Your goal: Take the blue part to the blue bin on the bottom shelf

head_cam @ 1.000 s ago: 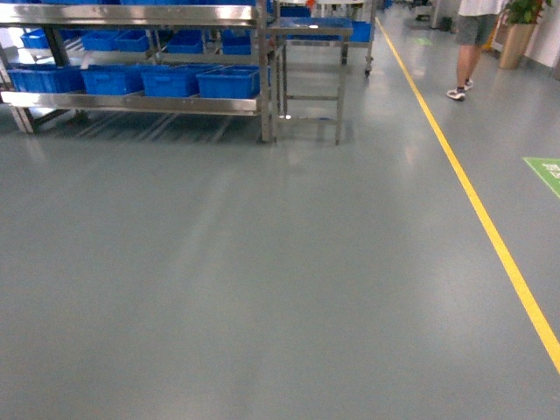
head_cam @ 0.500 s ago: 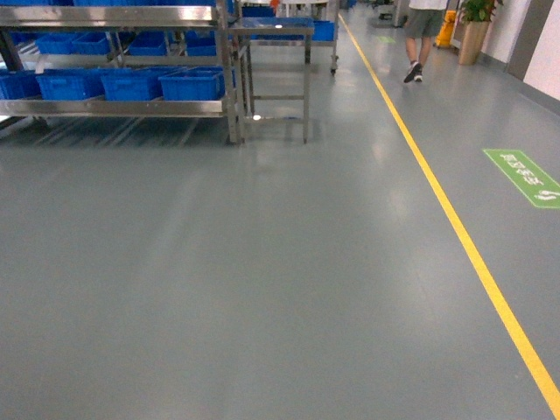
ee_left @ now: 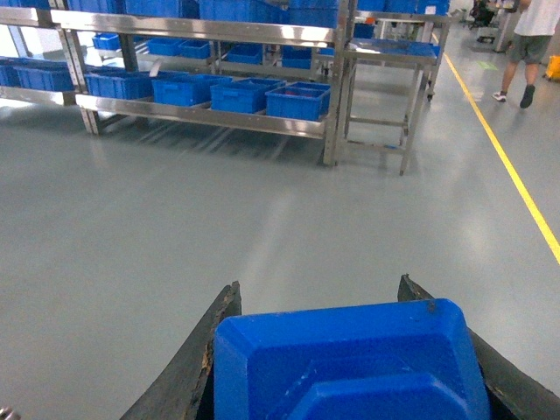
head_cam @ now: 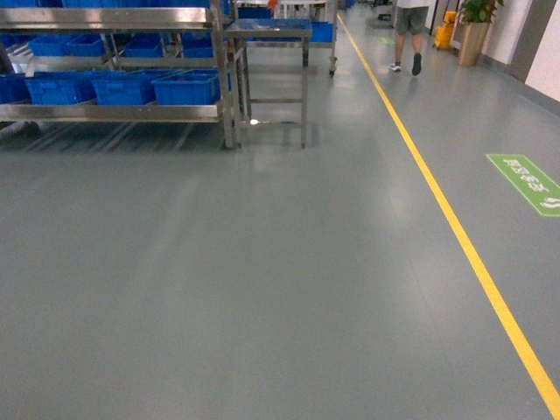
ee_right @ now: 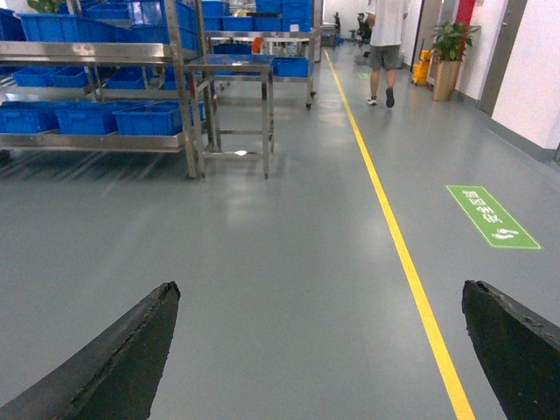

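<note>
The left tool (ee_left: 350, 350) is clamped on the blue part (ee_left: 346, 363): its two dark fingers (ee_left: 197, 359) press against either side of the moulded plastic piece, which fills the bottom of the left wrist view. No label or writing shows on the part. The right tool (ee_right: 319, 350) holds nothing; its fingers (ee_right: 114, 359) stand wide apart at the lower corners of its view, over bare grey floor (head_cam: 262, 289).

Farther out, the steel rack (head_cam: 114, 17) stands at the far left of the floor. Its bottom shelf (head_cam: 114, 112) carries a row of blue bins (head_cam: 185, 87) behind the flat front rail, well apart from the held part. Just beside the rack's right end stands a small steel counter (head_cam: 267, 33).

A yellow line (head_cam: 455, 227) runs along the floor toward the back. To the right of it lies a green floor sign (head_cam: 525, 182) with white characters, too small to read. A person (head_cam: 409, 31) in shorts walks in the far aisle near a potted plant (head_cam: 475, 26).
</note>
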`<state>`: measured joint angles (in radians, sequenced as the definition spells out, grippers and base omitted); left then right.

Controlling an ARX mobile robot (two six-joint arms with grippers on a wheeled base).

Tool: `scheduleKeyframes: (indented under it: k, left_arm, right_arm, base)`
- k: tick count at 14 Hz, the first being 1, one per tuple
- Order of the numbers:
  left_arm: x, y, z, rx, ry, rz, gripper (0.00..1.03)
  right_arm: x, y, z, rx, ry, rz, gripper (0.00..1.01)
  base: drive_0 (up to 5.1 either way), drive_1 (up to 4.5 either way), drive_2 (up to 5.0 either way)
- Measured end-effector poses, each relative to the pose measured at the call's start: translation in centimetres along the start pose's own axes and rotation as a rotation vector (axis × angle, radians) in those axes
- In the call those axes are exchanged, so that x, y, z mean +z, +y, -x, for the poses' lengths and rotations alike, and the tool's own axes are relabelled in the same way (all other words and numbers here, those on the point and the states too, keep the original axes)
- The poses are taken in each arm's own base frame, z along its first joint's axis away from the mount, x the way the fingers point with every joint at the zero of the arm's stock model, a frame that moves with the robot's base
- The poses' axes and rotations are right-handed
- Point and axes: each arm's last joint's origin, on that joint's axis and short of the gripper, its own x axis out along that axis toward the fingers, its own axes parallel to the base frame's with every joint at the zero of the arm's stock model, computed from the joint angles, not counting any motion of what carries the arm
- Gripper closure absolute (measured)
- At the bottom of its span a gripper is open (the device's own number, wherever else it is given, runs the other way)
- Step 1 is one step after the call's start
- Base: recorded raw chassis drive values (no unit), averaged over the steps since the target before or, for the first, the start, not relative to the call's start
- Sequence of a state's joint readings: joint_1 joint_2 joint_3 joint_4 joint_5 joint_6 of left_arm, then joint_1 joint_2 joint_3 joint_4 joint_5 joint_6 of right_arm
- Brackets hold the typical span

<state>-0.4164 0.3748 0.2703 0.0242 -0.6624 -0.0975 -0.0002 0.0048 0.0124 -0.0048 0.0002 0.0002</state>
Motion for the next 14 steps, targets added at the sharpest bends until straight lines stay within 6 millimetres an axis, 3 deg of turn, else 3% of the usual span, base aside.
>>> scheduleKeyframes:
  k: [14]
  left_arm:
    - [-0.01, -0.02, -0.03, 0.000, 0.000, 0.000, 0.58]
  right_arm:
    - [0.03, 0.00, 0.00, 0.000, -0.003, 0.000, 0.03]
  base:
    - [0.0, 4.34, -4.3]
